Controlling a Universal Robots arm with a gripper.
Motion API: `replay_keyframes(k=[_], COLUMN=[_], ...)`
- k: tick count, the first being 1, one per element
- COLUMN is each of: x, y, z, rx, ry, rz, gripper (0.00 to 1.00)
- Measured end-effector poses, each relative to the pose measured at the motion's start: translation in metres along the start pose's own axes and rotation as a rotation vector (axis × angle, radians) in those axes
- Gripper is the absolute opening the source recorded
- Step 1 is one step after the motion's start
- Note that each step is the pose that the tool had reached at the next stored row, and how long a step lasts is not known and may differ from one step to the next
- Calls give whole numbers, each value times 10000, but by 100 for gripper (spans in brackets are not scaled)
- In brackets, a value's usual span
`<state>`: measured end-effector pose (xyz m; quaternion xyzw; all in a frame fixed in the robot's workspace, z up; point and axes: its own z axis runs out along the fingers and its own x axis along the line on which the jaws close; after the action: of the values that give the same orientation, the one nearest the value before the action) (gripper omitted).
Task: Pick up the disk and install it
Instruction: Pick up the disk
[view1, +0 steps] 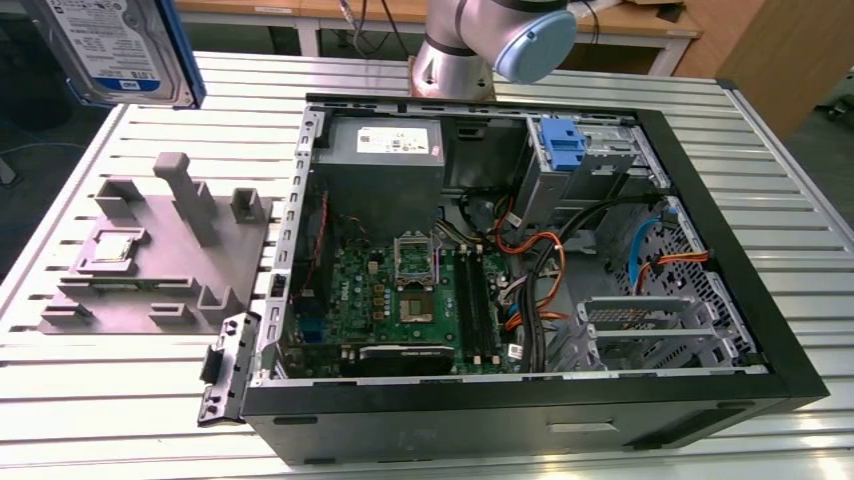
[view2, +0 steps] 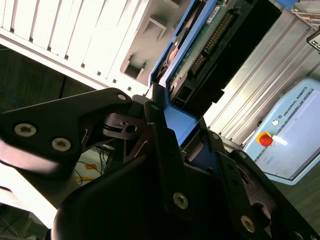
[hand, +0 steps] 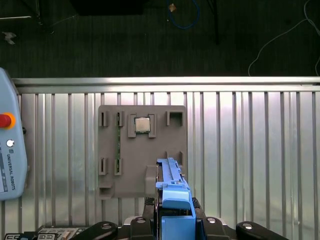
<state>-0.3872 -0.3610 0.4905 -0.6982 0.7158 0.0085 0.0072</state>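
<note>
The disk (view1: 114, 50), silver with a blue-and-white label and blue side rails, hangs high above the table at the exterior view's upper left. In the second wrist view its green circuit-board underside (view2: 207, 42) and a blue rail run out from between my black fingers (view2: 162, 140). My gripper (hand: 175, 215) is shut on the disk (hand: 172, 182), which the first wrist view shows edge-on above the grey fixture (hand: 142, 165).
The open computer case (view1: 747, 330) lies on the slatted metal table (view1: 801, 200), with a blue bracket (view1: 567, 150) in its drive bay. The grey fixture (view1: 174, 250) beside it holds a small silver chip (hand: 143, 125). A teach pendant (hand: 10, 150) rests on the table's edge.
</note>
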Motion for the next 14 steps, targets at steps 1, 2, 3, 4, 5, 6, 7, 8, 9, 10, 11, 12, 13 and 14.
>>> replay_keyframes(k=[1, 2, 3, 4, 5, 6, 7, 8, 9, 10, 11, 12, 13, 14], x=[0, 0, 0, 0, 0, 0, -1, -1, -1, -1, -1, -1, -1, -1], y=[-2, -6, -10, -14, -17, -21, -23, -26, -30, -33, -36, -39, -43, -46], z=[0, 1, 0, 0, 0, 0, 0, 0, 0, 0, 0, 0, 0, 0], rx=[0, 2, 0, 1, 1, 1, 1, 1, 1, 1, 1, 1, 1, 1], ry=[0, -1, 0, 0, 0, 0, 0, -1, 0, 0, 0, 0, -1, 0], rz=[0, 0, 0, -1, 0, 0, 1, 1, 0, 0, 0, 0, 0, 0], gripper=[36, 36, 36, 36, 36, 36, 36, 36, 36, 36, 36, 36, 36, 36])
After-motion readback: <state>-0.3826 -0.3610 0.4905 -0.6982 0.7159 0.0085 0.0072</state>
